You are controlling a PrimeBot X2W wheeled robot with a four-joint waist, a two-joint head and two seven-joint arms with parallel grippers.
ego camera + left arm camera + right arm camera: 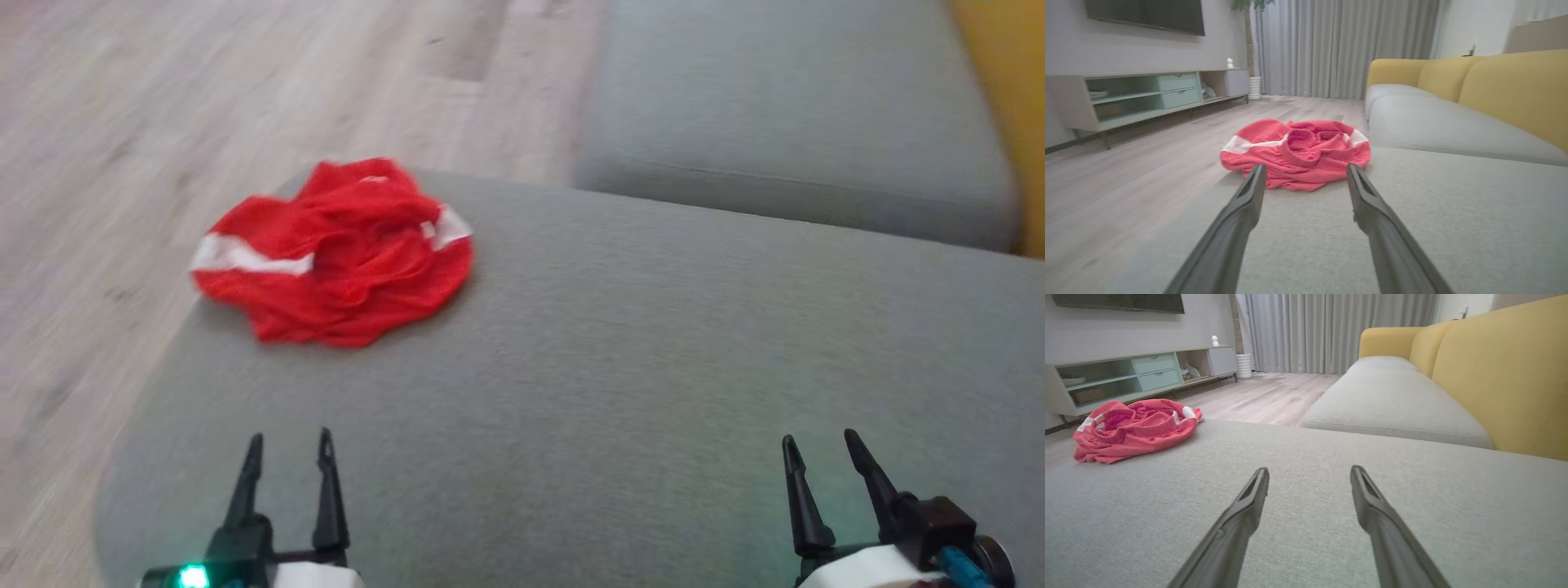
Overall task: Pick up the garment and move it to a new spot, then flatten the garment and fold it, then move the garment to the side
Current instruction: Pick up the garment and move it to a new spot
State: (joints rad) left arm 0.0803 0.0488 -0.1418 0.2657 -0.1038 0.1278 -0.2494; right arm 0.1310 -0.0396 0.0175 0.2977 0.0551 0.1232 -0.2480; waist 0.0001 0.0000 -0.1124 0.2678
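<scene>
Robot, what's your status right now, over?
Left tool open, empty. Right tool open, empty. Red garment crumpled on grey cushion far-left corner, untouched. Nothing blocking.

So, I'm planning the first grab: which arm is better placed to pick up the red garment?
Likely left: the left fingers point straight at the garment; the right fingers face bare cushion.

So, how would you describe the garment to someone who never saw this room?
Find the grey sofa cushion nearest the robot. At its far left corner, by the floor, lies a crumpled garment, bright red with white stripes against plain grey.
</scene>
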